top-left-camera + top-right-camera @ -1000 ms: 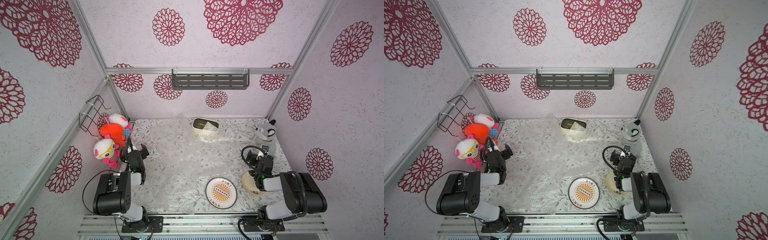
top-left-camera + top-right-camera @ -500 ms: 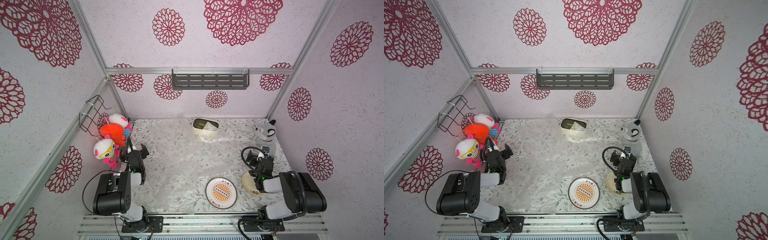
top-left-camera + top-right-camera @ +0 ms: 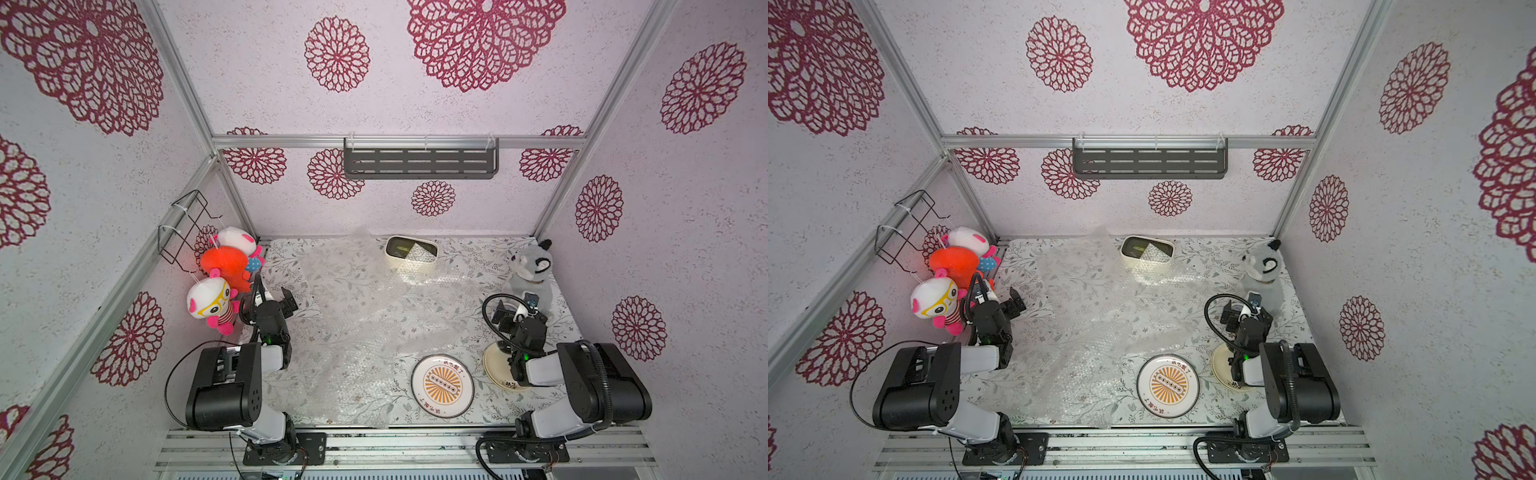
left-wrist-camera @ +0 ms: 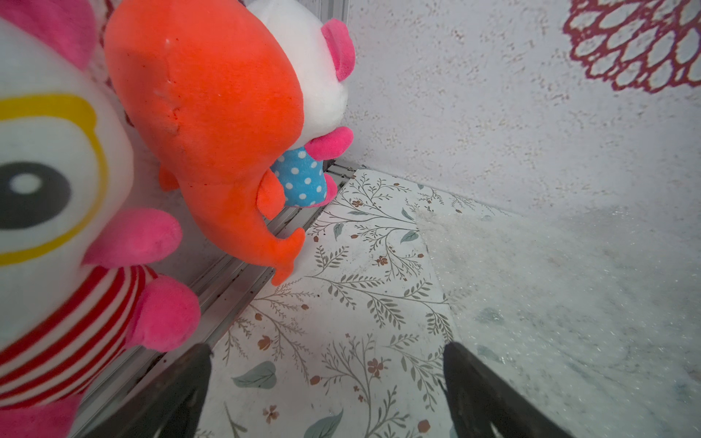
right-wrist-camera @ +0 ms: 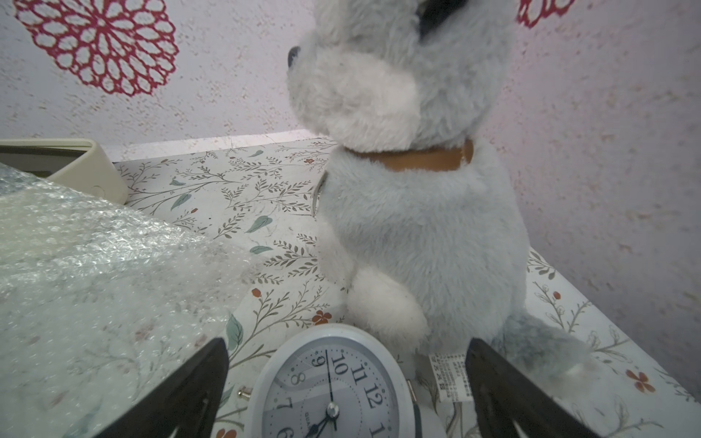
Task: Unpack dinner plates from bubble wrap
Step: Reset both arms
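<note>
A white dinner plate with an orange sunburst (image 3: pixel 442 385) (image 3: pixel 1168 386) lies bare at the table's front. To its right a cream dinner plate (image 3: pixel 495 366) (image 3: pixel 1222 365) sits partly hidden under my right arm. Clear bubble wrap (image 3: pixel 365 324) (image 3: pixel 1092 328) (image 4: pixel 569 303) (image 5: pixel 95 265) lies spread flat over the middle of the table. My left gripper (image 3: pixel 274 296) (image 3: pixel 1000 301) (image 4: pixel 328 349) is open over bare tabletop at the left edge, beside the wrap. My right gripper (image 3: pixel 516 309) (image 3: pixel 1241 311) (image 5: pixel 347 341) is open behind the cream plate, holding nothing.
A white alarm clock (image 5: pixel 330 390) stands between the right fingers with gaps on both sides, a grey plush (image 3: pixel 532 270) (image 5: pixel 417 227) just behind it. A cream box (image 3: pixel 411 251) (image 5: pixel 87 167) sits at the back. Plush toys (image 3: pixel 224 266) (image 4: pixel 212 132) hang at the left wall.
</note>
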### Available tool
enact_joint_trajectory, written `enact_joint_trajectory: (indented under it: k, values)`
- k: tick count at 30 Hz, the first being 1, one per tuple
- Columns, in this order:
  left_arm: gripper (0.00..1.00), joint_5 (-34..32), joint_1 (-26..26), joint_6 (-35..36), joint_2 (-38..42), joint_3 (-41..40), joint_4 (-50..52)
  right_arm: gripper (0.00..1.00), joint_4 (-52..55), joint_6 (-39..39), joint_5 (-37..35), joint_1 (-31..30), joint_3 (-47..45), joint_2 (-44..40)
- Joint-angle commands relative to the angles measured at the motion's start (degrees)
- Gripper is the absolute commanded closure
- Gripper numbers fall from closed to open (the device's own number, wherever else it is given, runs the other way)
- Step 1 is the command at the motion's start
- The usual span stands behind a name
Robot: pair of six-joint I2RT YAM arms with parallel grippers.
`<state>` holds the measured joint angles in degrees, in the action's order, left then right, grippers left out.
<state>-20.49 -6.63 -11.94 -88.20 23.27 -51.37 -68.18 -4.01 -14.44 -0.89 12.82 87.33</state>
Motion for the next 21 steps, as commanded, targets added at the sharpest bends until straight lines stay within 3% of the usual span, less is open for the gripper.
enact_joint_trajectory:
  k: [1, 5, 7, 21]
  values:
    - [0.02, -0.6, 0.4, 1.5, -0.6, -0.6, -1.4, 0.01, -2.8, 1.1, 2.4, 0.4, 0.2, 0.3]
    - [0.02, -0.6, 0.5, 1.6, -0.6, -0.6, -1.4, 0.01, -0.1, 4.5, 11.5, 0.4, 1.7, 0.4]
    - [0.02, -0.5, 0.5, 1.6, -0.6, -0.5, -1.3, 0.01, -0.2, 4.1, 12.7, 1.0, 1.7, 0.5]
    - [0.02, -1.0, 0.8, 1.8, -0.7, -0.2, -0.9, 0.01, 0.3, 3.8, 13.1, 1.6, 1.9, 0.3]
